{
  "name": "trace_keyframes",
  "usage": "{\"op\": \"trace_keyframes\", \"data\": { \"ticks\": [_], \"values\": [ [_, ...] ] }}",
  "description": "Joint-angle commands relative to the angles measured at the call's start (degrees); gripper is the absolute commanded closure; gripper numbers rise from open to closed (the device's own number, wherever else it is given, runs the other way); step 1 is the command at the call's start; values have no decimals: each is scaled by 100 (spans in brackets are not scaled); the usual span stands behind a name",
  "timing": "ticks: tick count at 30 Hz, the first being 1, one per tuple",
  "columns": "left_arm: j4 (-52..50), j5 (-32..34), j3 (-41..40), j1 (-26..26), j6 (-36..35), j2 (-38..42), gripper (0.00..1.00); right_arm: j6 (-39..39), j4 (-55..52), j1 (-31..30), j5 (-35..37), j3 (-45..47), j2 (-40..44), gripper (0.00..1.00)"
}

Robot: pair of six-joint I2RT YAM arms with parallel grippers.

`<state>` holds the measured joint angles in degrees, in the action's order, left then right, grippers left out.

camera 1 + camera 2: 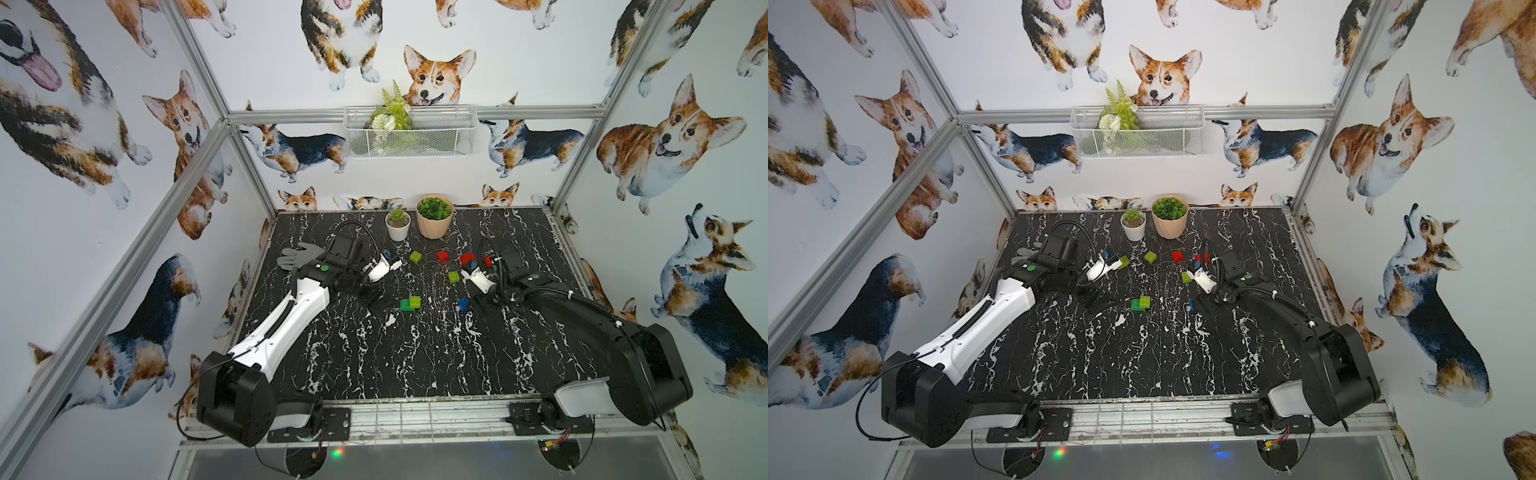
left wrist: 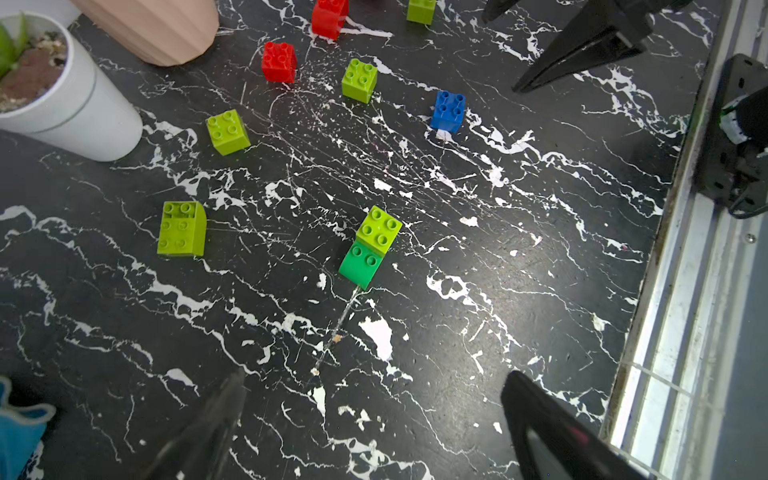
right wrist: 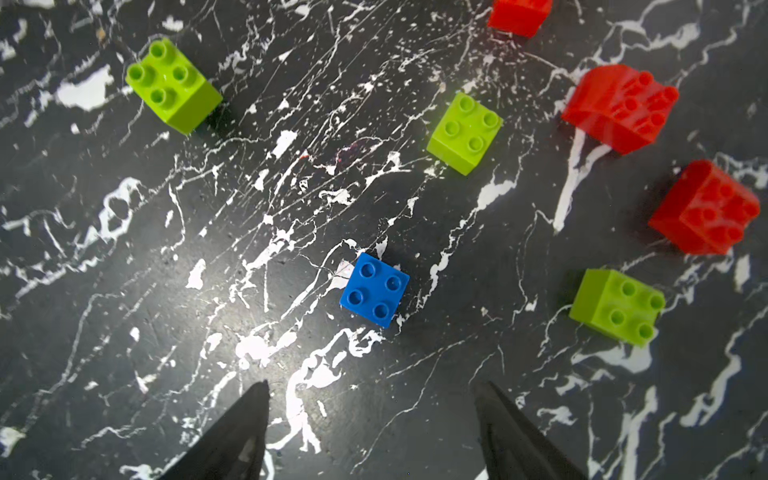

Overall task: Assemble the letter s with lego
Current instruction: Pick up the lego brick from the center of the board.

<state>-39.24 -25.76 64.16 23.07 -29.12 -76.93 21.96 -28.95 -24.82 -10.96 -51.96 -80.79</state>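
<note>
Near the middle of the tabletop [image 1: 415,365], a lime brick [image 2: 379,228] seems to sit half over a dark green brick [image 2: 359,266]. The left gripper [image 2: 374,376] hovers near the pair, toward the left edge, jaws spread wide with nothing between them. The right gripper [image 3: 372,384] hangs just beside the blue brick [image 3: 374,289], toward the right edge, jaws apart and pinching nothing. Three red bricks [image 1: 443,255] and loose lime bricks [image 1: 415,257] lie scattered between there and the far edge, where a white pot [image 1: 398,226] and a peach pot [image 1: 434,220] stand side by side.
</note>
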Motion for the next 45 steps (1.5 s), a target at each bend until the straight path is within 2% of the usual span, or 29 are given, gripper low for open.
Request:
{"op": "trace_keyframes", "data": {
  "ticks": [1,5,8,11,18,25,31,37,38,45],
  "values": [
    [142,-217,-188,-128,172,208,0,1732,-578,-21,41,-329,-348,21],
    [209,-251,-330,-260,195,408,0,2549,-655,-23,278,-550,-778,22],
    [320,-279,-422,-311,257,455,0,2657,-638,-64,382,-743,-1078,24],
    [295,-219,-403,-323,268,415,0,2273,-839,-75,178,-1108,-1309,25],
    [398,-242,-422,-356,335,381,0,1152,-410,-218,161,-1061,-1425,23],
    [444,-235,-413,-378,402,283,0,-239,-209,-306,365,-1059,-1573,26],
    [461,-228,-413,-376,386,231,0,-1128,-203,-358,481,-1072,-1720,31],
    [466,-245,-397,-373,381,170,0,-1398,-307,-431,559,-1145,-1925,36],
    [462,-245,-390,-373,381,169,0,-1421,-316,-448,589,-1160,-1969,41],
    [464,-228,-422,-373,364,169,0,-1578,-545,-485,770,-1289,-2179,52]
  ]
}}
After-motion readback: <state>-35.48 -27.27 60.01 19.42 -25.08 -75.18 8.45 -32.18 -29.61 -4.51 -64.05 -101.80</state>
